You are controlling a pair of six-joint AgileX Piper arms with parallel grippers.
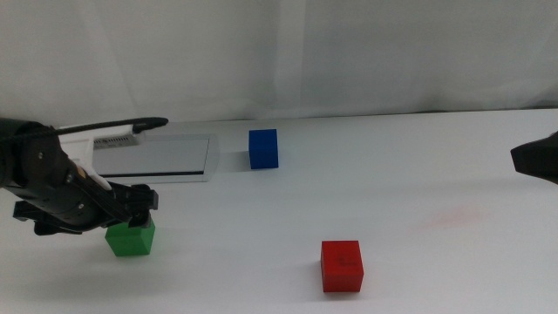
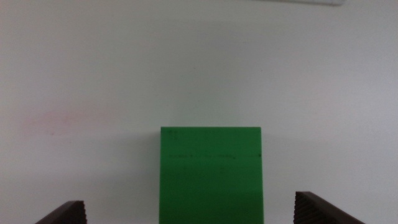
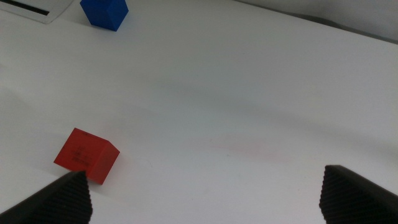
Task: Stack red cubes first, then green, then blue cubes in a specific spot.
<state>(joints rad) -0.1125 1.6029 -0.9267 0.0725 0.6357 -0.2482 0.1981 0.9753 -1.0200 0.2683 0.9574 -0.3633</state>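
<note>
Nothing is stacking yet: the left hand (image 1: 131, 214) is hovering released astride the small matte green cube (image 1: 131, 238) at 8 o'clock on the white worktop (image 1: 418, 157), the small matte red cube (image 1: 342, 266) is sitting alone at 5 o'clock, the small matte blue cube (image 1: 263, 148) at 12 o'clock, and the right hand (image 3: 205, 199) is waiting released at 3 o'clock.

A flat rectangular panel (image 1: 161, 157) with a silver frame lies on the white table (image 1: 410, 174), at the far left part of it. Its surface looks grey and reflective. In the right wrist view only one corner of the panel (image 3: 28, 7) shows, with a dark slot in it. Behind the table hangs a plain white curtain (image 1: 349, 52).
</note>
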